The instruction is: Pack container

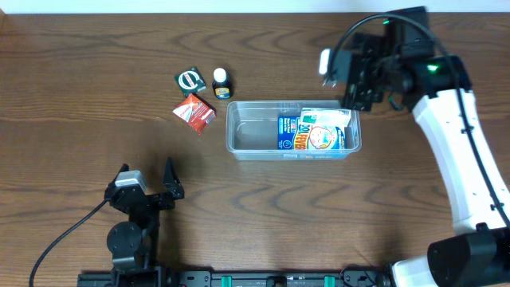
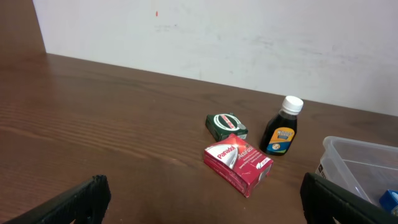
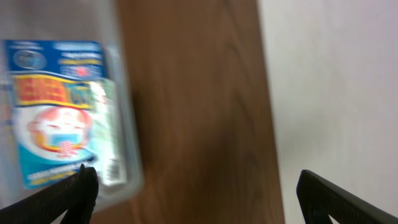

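The clear plastic container (image 1: 247,137) lies at the table's middle right, holding a blue and white packet (image 1: 315,131) in its right half. A red box (image 1: 196,112), a green packet (image 1: 189,80) and a small dark bottle with a white cap (image 1: 221,84) lie left of it. My right gripper (image 1: 351,76) is open and empty, raised just beyond the container's right end; its view shows the packet (image 3: 59,112) in the container (image 3: 127,143), blurred. My left gripper (image 1: 151,191) is open and empty, raised near the front left; its view shows the red box (image 2: 238,163), green packet (image 2: 226,125), bottle (image 2: 282,127) and container corner (image 2: 357,162).
The table's far edge meets a white wall (image 2: 217,37). Black cables trail from both arms, one (image 1: 60,239) along the front left of the table.
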You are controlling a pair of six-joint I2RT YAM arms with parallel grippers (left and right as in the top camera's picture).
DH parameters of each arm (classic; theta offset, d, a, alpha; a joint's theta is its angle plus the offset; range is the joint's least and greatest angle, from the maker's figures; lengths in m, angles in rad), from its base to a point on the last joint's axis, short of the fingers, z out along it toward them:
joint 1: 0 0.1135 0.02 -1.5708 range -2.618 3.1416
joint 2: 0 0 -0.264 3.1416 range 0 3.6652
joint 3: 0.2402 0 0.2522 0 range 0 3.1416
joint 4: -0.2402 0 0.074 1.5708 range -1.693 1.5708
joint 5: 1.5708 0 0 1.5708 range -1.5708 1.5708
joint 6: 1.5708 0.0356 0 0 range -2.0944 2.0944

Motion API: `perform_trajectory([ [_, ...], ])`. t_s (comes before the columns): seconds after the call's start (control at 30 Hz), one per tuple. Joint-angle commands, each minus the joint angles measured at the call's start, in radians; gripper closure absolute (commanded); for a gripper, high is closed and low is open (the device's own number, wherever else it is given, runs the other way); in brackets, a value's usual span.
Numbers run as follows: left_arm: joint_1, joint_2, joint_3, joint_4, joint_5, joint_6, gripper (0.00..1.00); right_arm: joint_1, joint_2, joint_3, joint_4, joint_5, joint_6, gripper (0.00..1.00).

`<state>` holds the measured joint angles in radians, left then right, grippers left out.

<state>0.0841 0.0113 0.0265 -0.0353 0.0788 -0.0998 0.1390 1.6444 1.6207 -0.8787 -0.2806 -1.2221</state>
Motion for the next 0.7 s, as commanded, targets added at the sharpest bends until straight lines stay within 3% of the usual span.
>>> perform_trajectory([
  [0.0,0.005,-0.005,-0.023,-0.029,0.003,0.014,0.02,-0.077,0.000,0.004,0.043,-0.003,0.153,0.01],
  [0.13,0.005,-0.005,-0.023,-0.029,0.003,0.014,0.02,-0.190,0.013,0.004,0.135,-0.023,0.451,0.01],
  [0.3,0.005,-0.005,-0.023,-0.029,0.003,0.014,0.02,-0.330,0.039,0.004,0.189,-0.023,0.714,0.01],
  [0.47,0.005,-0.005,-0.023,-0.028,0.003,0.014,0.02,-0.441,0.068,0.003,0.172,-0.023,0.808,0.01],
  [0.67,0.005,-0.005,-0.023,-0.027,0.004,0.013,0.02,-0.502,0.090,0.003,0.122,-0.022,0.807,0.01],
])
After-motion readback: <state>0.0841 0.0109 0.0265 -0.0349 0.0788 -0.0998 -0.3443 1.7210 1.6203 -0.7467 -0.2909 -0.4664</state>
